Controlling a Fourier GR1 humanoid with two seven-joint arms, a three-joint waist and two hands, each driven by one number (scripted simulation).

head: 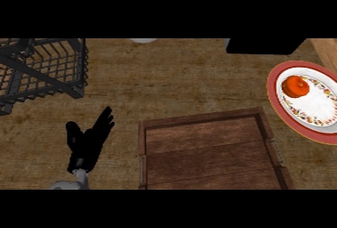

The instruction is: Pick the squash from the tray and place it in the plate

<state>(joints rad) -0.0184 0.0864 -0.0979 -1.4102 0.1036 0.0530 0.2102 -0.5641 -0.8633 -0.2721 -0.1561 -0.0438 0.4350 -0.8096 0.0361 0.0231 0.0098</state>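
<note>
A round orange-red squash (pixel 296 86) lies on the upper left part of a red-rimmed, flower-patterned plate (pixel 322 111) at the right edge of the counter. The wooden tray (pixel 204 149) at the bottom centre holds nothing that I can see. My left hand (pixel 89 139) rests open to the left of the tray, fingers pointing up and away, touching nothing. My right hand shows nowhere in the head view.
A black wire rack (pixel 41 69) stands at the upper left. A dark block (pixel 263 46) sits at the top right behind the plate, and a pale round object (pixel 143 40) peeks in at the top edge. Brown countertop lies between rack, tray and plate.
</note>
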